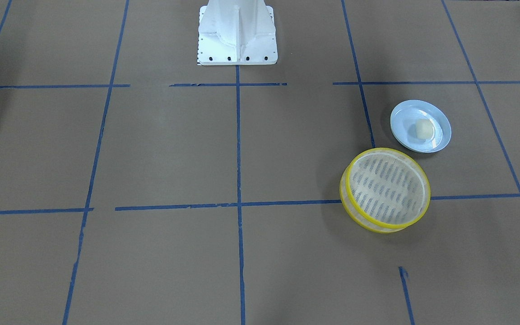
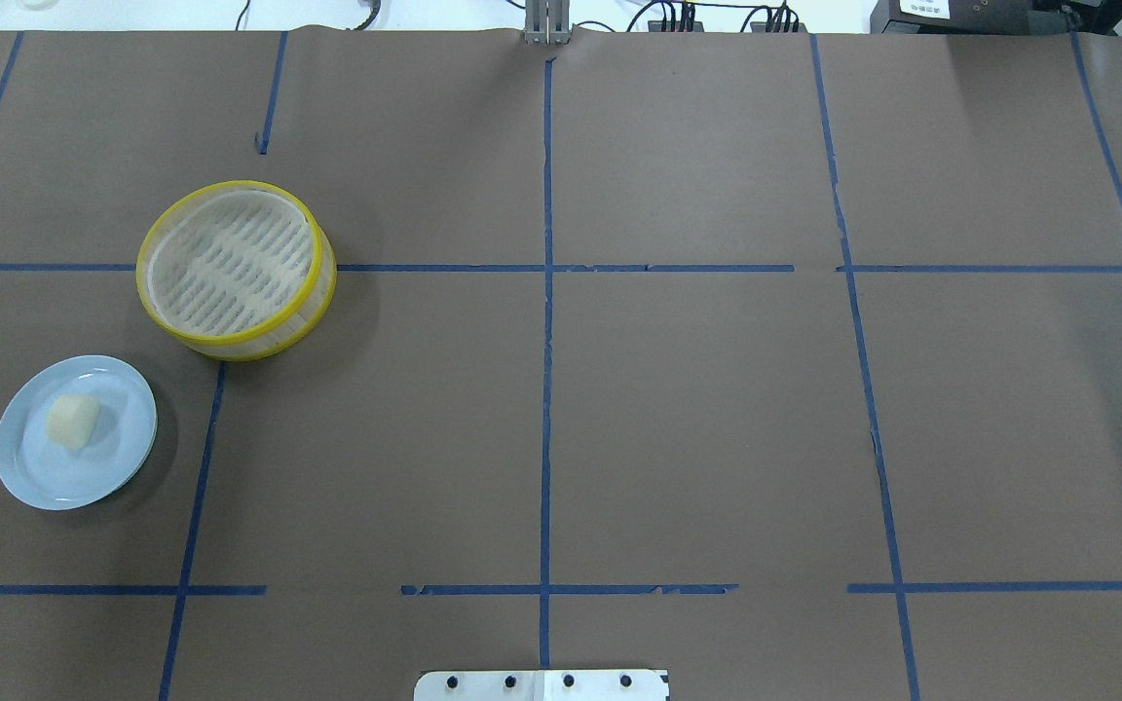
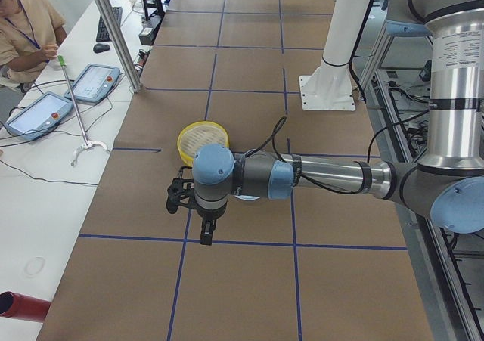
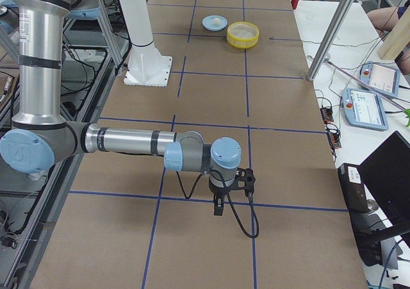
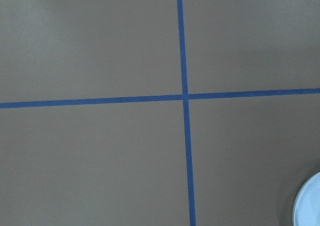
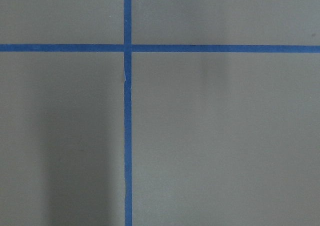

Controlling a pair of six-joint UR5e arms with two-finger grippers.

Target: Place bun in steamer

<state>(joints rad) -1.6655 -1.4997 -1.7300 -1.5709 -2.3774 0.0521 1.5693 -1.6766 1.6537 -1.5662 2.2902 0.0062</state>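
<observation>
Front view: the bun sits on the plate, which is just beside the steamer on the side toward the base. The two aren't quite touching. Nothing is in the steamer, just the bare slatted floor. It straddles a line of blue tape.

Overhead: same deal. The plate is near the steamer, on the robot's side of it and a bit further left, and the bun lies on the plate's middle. No arms show here.

Left side view: the left gripper hangs over the table close to the steamer, on the camera's side of it. Can't tell whether its fingers are apart or together from here.

Right side view: the right gripper is way off at the other end of the table from the steamer. Can't tell its finger state either.

Left wrist cam: brown paper, a tape cross, and a sliver of plate in the bottom right corner.

Right wrist cam: only paper and another tape cross.
</observation>
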